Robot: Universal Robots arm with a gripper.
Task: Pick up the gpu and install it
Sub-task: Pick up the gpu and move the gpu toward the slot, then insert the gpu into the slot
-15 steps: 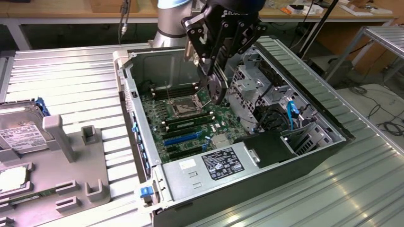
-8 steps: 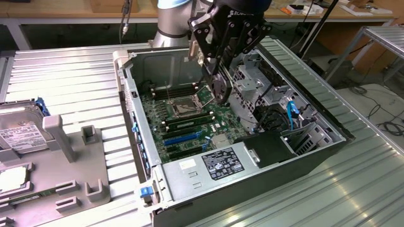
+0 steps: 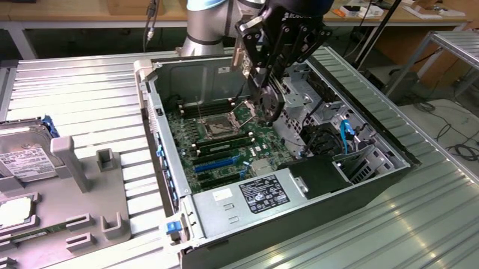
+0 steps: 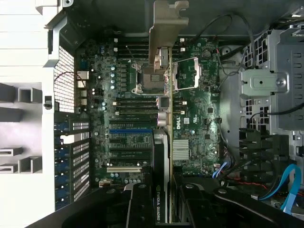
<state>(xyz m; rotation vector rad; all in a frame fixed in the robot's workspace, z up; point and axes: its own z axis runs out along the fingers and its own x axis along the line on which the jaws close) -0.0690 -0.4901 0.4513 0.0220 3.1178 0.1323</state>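
- The gpu (image 3: 268, 103) is held clamped between the closed-in fingers of the gripper (image 3: 271, 78), with its silver bracket (image 4: 167, 33) at the far end.
- It is hung over the motherboard (image 3: 224, 143), inside the open computer case (image 3: 159, 134).

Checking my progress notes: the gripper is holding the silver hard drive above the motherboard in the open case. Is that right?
No. What the gripper holds above the motherboard in the open case is the gpu, seen edge-on in the wrist view with its silver bracket. The hard drive lies outside the case, at the exterior view's left.
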